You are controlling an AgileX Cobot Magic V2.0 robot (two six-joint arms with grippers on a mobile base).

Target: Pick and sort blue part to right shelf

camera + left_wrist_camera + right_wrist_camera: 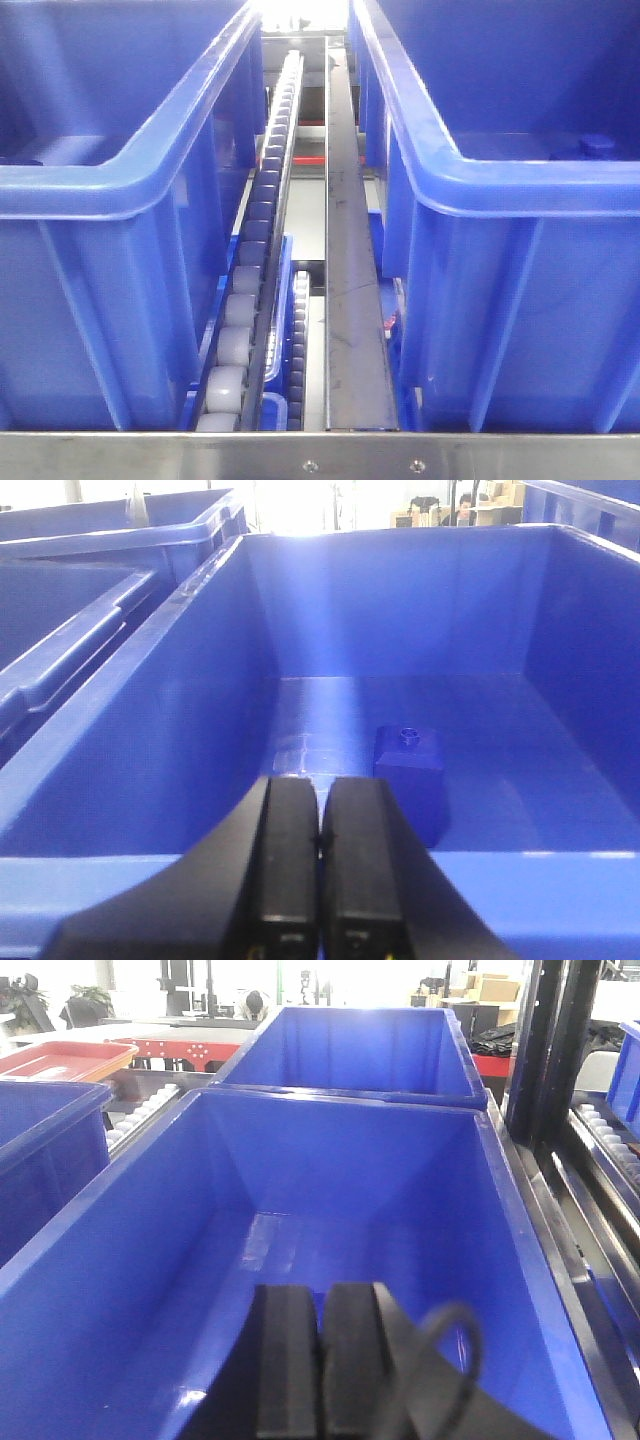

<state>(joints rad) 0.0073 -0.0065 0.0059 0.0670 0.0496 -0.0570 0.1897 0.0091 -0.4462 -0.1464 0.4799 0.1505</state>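
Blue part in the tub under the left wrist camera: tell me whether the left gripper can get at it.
Probably yes. The blue part sits alone on the tub floor just beyond the left gripper, nothing over it, but the jaws are shut and must open first.

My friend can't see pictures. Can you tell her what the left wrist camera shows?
A small blue part sits on the floor of a big blue tub. The left pincer, black and shut, is at the tub's near rim, with more blue tubs at left.
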